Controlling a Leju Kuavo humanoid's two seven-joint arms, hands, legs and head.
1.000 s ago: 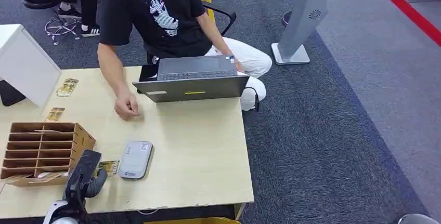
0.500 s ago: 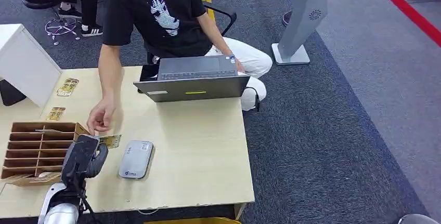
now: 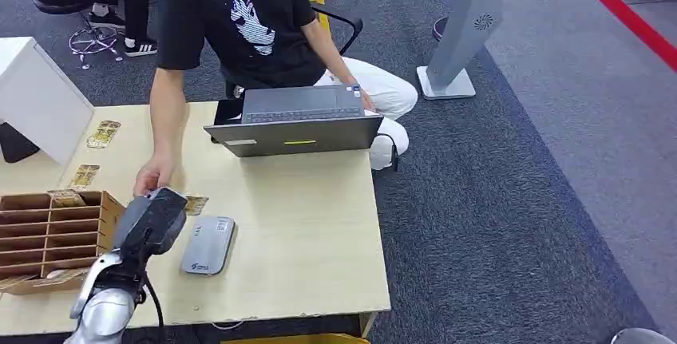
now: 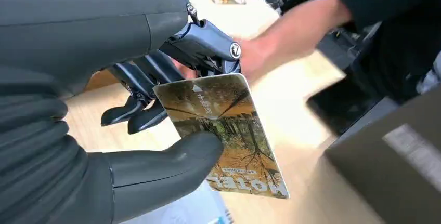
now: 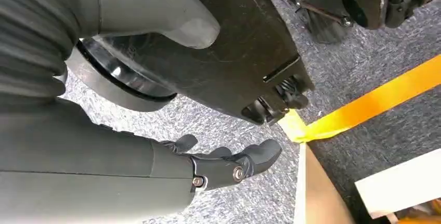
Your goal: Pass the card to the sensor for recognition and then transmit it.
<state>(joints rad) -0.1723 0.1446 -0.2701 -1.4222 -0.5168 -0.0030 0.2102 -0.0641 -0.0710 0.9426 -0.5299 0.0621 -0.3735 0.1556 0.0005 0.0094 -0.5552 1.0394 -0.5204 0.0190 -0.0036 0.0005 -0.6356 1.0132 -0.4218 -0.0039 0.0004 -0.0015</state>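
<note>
Lower left of the head frame: left hand (image 3: 150, 220) raised over the tabletop, thumb and dark fingers clamped on a hotel key card (image 4: 223, 135), thumb pressed across the printed face, fingers behind the far edge, most of the card standing free beyond the grip. Seen from above as a small yellow corner (image 3: 195, 204) poking out past the hand, just above the grey card reader (image 3: 207, 245) lying flat at lower centre-left. Likely step in hand: carrying the card to the reader, with the reading still to come. Best kept pinched firmly and held level and steady, free end brought over the grey card reader, while the person's hand (image 3: 153, 175) reaches in close behind the fingers. Grip to be eased only after the reading, once the other hand has clearly taken hold; otherwise a likely drop onto the table (image 3: 319, 232). Worth avoiding any sideways sweep toward the wooden slotted card rack (image 3: 48, 232) at the left edge. Farther up the frame, an open laptop (image 3: 295, 124) at centre, clear of the reader, and two more cards (image 3: 102, 133) lying at upper left. Right hand (image 5: 223, 167) hanging low over grey carpet, fingers loosely apart, holding nothing, no part needed in this step.
</note>
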